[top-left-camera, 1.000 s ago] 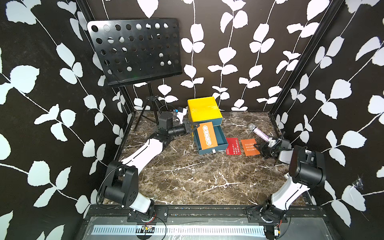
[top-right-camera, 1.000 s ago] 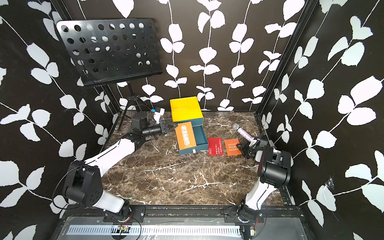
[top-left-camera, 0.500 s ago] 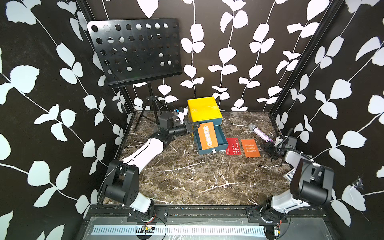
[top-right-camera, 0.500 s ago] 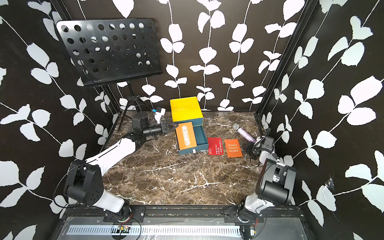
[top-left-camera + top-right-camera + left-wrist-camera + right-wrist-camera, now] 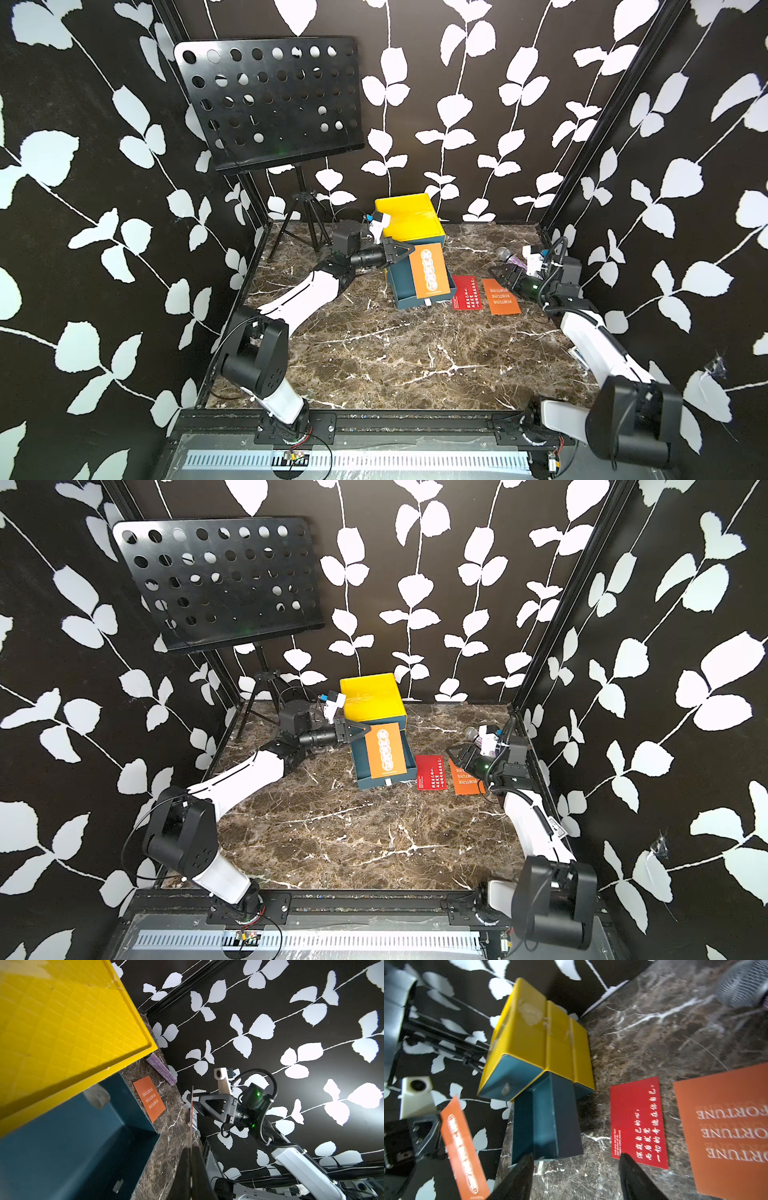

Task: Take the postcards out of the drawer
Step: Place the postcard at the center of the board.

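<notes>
Left gripper (image 5: pixel 405 252): clamped on one edge of the patterned card (image 5: pixel 429 270); in the left wrist view the fingers (image 5: pixel 182 1167) press together with the card (image 5: pixel 191 1115) edge-on between them; arm and card sit a little further right than a second ago.

Patterned card: orange with a white chain of circles; raised off the table (image 5: pixel 395 353) and tilted, its face overlapping the open drawer (image 5: pixel 399 291) in both top views; it also shows in the right wrist view (image 5: pixel 464 1147).

Right gripper (image 5: pixel 496 272): jaws apart with nothing between them, the two fingers (image 5: pixel 517 1178) spread wide in the right wrist view; a second ago it was at the far edge of the FORTUNE card (image 5: pixel 500 296); now it is raised well up and further left, beside the mic (image 5: pixel 509 255), just off that card's far corner.

FORTUNE card: orange, flat on the table, just right of the red card (image 5: pixel 467 293); a second ago it lay skewed under the gripper; now it is squared up and parallel to its neighbour.

Red card: flat on the table between drawer and FORTUNE card, white script on its face (image 5: pixel 638 1122); unmoved.

Drawer: teal, pulled out toward the camera from under the yellow-topped box (image 5: pixel 409 216); unchanged.

Mic: purple glitter handle, lying near the back right corner; the right gripper now partly covers it in a top view (image 5: pixel 473 734).

Stand (image 5: pixel 270 104): black perforated desk at back left; unchanged.
</notes>
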